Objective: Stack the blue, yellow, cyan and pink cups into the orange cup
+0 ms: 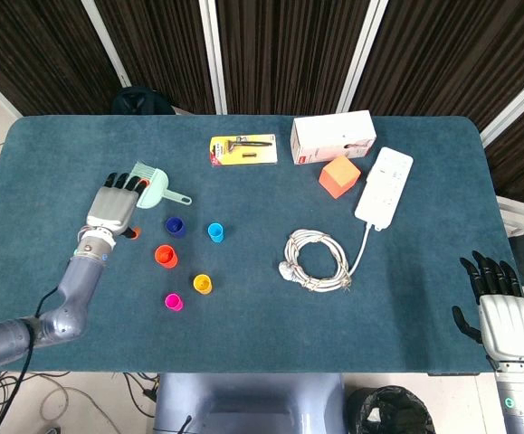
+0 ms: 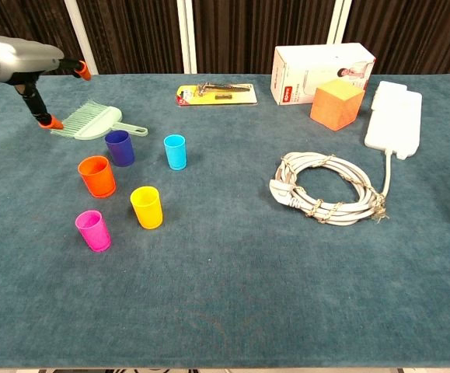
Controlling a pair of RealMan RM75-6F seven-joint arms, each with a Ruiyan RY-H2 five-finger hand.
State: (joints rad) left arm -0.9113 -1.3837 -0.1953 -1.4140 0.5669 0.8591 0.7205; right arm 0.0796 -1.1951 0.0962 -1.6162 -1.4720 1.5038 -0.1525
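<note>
Head view: left hand [image 1: 112, 207] hovering empty, fingers spread, over the green brush [image 1: 156, 187], just left of blue cup [image 1: 176, 226] and orange cup [image 1: 166, 257]; right hand [image 1: 499, 310] sitting open at the table edge. Chest view: yellow cup [image 2: 147, 207], cyan cup [image 2: 176, 151], pink cup [image 2: 93, 231] all standing apart

On the counter [image 1: 243, 298] the left hand [image 1: 114, 206], fingers spread and holding nothing, hovers beside the brush [image 1: 148, 185], near the blue cup [image 1: 176, 226] and orange cup [image 1: 166, 257], while the right hand [image 1: 497, 312] rests open at the counter's near right corner.
</note>
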